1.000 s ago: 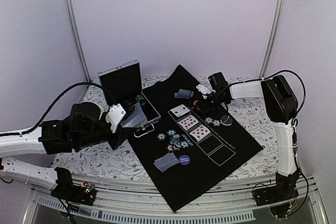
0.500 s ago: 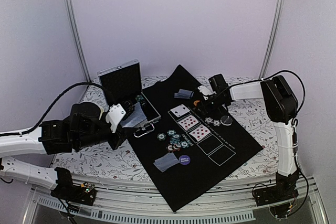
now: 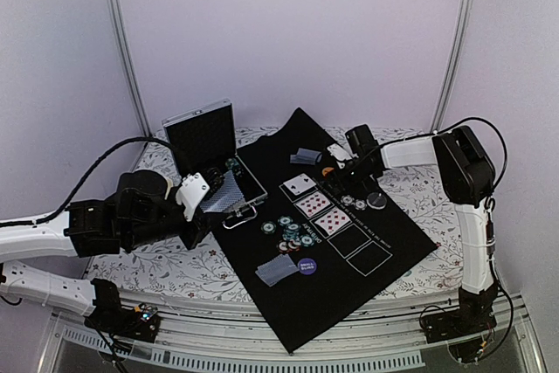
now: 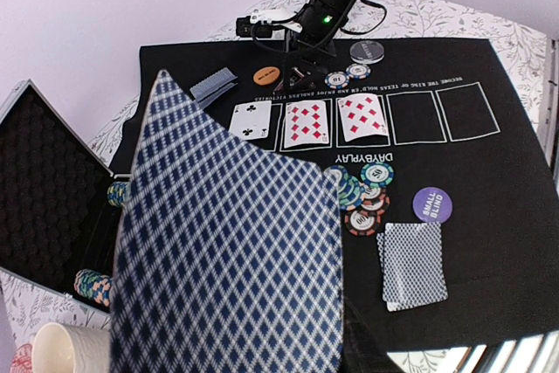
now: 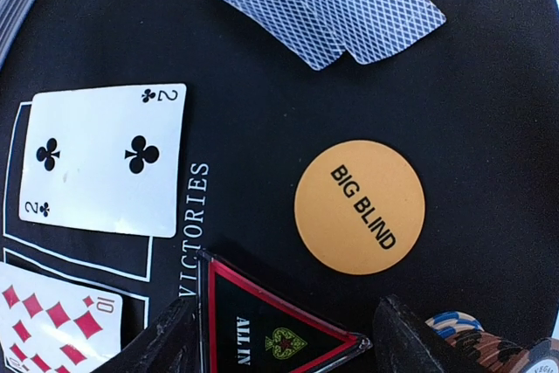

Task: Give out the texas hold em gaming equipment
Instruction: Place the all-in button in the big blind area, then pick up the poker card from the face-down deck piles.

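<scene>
— Anything held on the left?
— Yes: left hand (image 3: 205, 196) pinched shut on a blue-backed card (image 4: 227, 242), held up over the left side of the tabletop (image 3: 201, 264), near the open case (image 4: 44, 189).
— And on the right?
— Right hand (image 5: 288, 342) spread open, gripping nothing, straddling the red-edged triangle (image 5: 262, 316). Lies flat on the mat (image 5: 489, 128) toward its far right edge, just beside the orange button (image 5: 359, 206).
— Handling the card?
— Probably light, thin, bendy and slick. Best pinched gently at one short edge, to avoid creasing.
— The triangle?
— Likely stiff, flat, light plastic, and awkward to get under on cloth. Better to squeeze across two edges, low against the mat.
</scene>
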Robot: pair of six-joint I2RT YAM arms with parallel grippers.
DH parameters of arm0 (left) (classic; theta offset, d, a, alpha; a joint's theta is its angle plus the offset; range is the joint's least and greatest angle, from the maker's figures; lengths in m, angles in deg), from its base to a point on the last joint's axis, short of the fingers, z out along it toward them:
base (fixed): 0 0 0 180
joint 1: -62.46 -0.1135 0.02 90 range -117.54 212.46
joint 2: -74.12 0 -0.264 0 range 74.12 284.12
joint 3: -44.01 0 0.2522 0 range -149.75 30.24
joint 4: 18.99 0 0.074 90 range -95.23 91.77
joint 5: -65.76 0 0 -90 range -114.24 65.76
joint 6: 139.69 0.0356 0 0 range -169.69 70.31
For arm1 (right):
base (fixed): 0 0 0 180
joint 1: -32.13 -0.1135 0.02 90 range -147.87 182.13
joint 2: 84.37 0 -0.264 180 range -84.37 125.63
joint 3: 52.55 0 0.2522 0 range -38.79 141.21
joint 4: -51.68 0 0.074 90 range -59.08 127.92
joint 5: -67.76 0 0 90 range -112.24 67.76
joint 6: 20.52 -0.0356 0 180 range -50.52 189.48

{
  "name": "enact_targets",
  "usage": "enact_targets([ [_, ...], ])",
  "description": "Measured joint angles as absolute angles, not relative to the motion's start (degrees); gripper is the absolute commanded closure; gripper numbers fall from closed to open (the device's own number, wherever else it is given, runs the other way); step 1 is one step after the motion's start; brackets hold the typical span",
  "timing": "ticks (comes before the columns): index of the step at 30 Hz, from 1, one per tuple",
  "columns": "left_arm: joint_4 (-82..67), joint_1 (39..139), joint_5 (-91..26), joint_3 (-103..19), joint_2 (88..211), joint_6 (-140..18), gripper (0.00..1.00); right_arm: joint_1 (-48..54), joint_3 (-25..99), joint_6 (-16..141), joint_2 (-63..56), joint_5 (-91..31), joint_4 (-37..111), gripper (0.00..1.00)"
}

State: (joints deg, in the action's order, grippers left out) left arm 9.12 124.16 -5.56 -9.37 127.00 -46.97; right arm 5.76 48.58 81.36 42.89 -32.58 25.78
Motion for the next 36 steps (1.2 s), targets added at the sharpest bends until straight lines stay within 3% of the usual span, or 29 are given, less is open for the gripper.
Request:
enact_targets([
  [20, 9.1, 124.2, -5.9, -9.4, 127.0, -47.0, 0.65, 3.5, 50.0, 82.7, 37.5, -31.8, 22.6, 0.21],
  [30, 9.1, 124.2, -7.6, -9.4, 128.2, -46.9, 0.65, 3.0, 49.5, 83.7, 23.6, -34.4, 21.4, 0.1],
  [36, 8.6, 124.2, -10.3, -9.8, 131.3, -46.2, 0.65, -3.5, 44.0, 84.7, 10.0, -48.5, 25.9, 0.07],
])
